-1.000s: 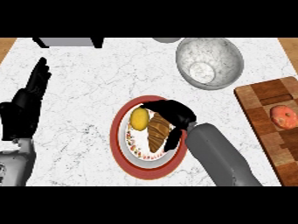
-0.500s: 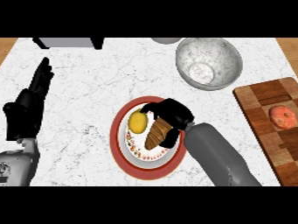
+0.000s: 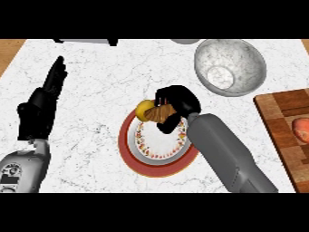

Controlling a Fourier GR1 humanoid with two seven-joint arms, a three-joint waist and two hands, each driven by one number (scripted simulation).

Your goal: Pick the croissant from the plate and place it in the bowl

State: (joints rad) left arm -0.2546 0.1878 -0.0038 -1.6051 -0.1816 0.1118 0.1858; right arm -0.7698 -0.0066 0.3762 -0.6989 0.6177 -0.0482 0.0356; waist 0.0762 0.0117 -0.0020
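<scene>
The white marble-veined table (image 3: 117,86) filled most of the view, smooth and flat, with strips of wooden surface beyond its left and right edges. Its broad left and middle stretches lay bare, giving open room between the two arms. At the right edge sat a brown wooden cutting board (image 3: 292,136) of rectangular blocks, carrying a round reddish-orange tomato-like fruit (image 3: 308,130). Near the top right stood a large round grey speckled metal bowl (image 3: 230,66), deep and hollow, well apart from the plate. Toward the middle lay a round plate with a red rim and a white centre ringed with small orange marks (image 3: 158,152), its lower half uncovered. The left hand (image 3: 41,106), black, rested near the left edge with fingers straight and pointing up the view. The right hand (image 3: 176,103), black on a grey forearm, was over the plate's upper edge, its fingers and thumb curled round the brown ridged croissant (image 3: 161,113), which sat under the palm and partly hidden by it. Just beside the croissant, at its left and touching it, was a small round yellow fruit (image 3: 144,108). Whether the croissant touched the plate could not be told.
</scene>
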